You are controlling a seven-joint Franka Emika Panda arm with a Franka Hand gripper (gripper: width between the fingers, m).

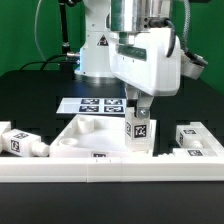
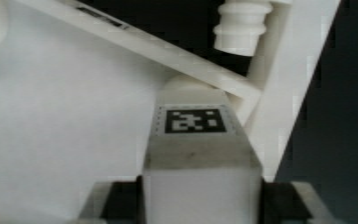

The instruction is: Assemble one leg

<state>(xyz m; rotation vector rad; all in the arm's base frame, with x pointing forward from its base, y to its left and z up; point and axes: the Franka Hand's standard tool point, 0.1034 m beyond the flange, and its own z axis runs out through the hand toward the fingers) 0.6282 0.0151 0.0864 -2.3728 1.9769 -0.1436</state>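
My gripper (image 1: pixel 137 108) is shut on the leg (image 1: pixel 138 130), a small white post with a black-and-white tag on its side. It holds the leg upright at the right front part of the large white tray-like piece (image 1: pixel 85 135). I cannot tell whether the leg touches it. In the wrist view the leg (image 2: pixel 201 150) fills the space between the two dark fingers (image 2: pixel 123 200) of the gripper (image 2: pixel 202 205), with the tray-like piece (image 2: pixel 69 110) beside and beyond it.
The marker board (image 1: pixel 95 104) lies behind the tray-like piece. More white legs lie at the exterior view's left (image 1: pixel 20 142) and right (image 1: pixel 195 138); one also shows in the wrist view (image 2: pixel 242 25). A white rail (image 1: pixel 110 168) runs along the front.
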